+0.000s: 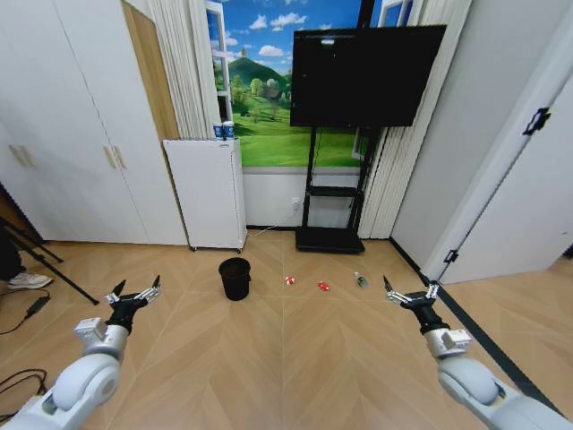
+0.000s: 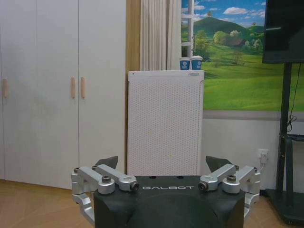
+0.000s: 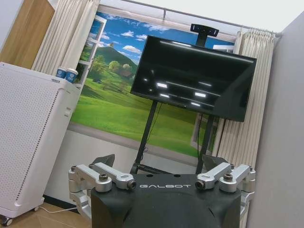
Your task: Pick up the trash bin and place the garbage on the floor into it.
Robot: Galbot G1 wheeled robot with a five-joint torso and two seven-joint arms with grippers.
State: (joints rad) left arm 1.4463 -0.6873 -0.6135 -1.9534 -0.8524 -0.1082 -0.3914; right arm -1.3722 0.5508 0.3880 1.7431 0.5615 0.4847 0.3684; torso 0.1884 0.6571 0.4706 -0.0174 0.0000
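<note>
The small round black trash bin [image 1: 235, 278] stands upright on the herringbone wood floor [image 1: 295, 358] ahead of me, slightly left of centre. To its right lies the garbage in a row: a red-and-white piece [image 1: 289, 279], a red piece [image 1: 323, 286] and a small clear bottle [image 1: 360, 279]. My left gripper [image 1: 134, 293] is held out low on the left, open and empty, well short of the bin. On the right, my right gripper [image 1: 411, 290] is likewise open and empty, short of the bottle. Both wrist views show spread fingers [image 2: 107, 162] [image 3: 104, 160] with nothing between them.
A tall white perforated cabinet [image 1: 209, 192] with two paper cups [image 1: 224, 131] stands at the wall behind the bin. A black TV [image 1: 363, 76] on a stand [image 1: 330, 237] is to its right. Tripod legs [image 1: 45, 264] and cables [image 1: 18, 385] lie at far left.
</note>
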